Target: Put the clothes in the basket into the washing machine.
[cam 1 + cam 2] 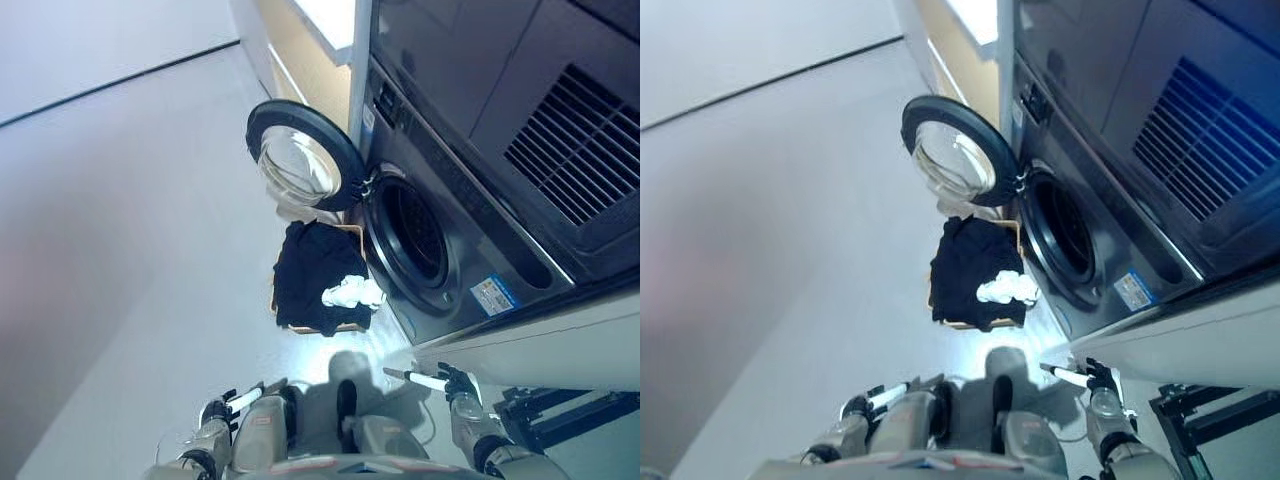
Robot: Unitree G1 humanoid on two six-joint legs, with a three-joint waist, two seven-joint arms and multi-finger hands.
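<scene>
At the lower left, the left hand [225,405] hangs low with its fingers straight and apart, and it holds nothing. Further right, the round door [303,155] of the washing machine [470,190] stands wide open. Below the door, the basket [352,232] sits on the floor [120,220], just beside the drum opening [415,232]. It is full of dark clothes [312,272], with 1 white garment [352,292] on top. At the lower right, the right hand [440,380] is also empty, its fingers straight. Both hands are well apart from the basket. I think a loose grasp could drop a garment on the floor, and the open door may block the left arm.
</scene>
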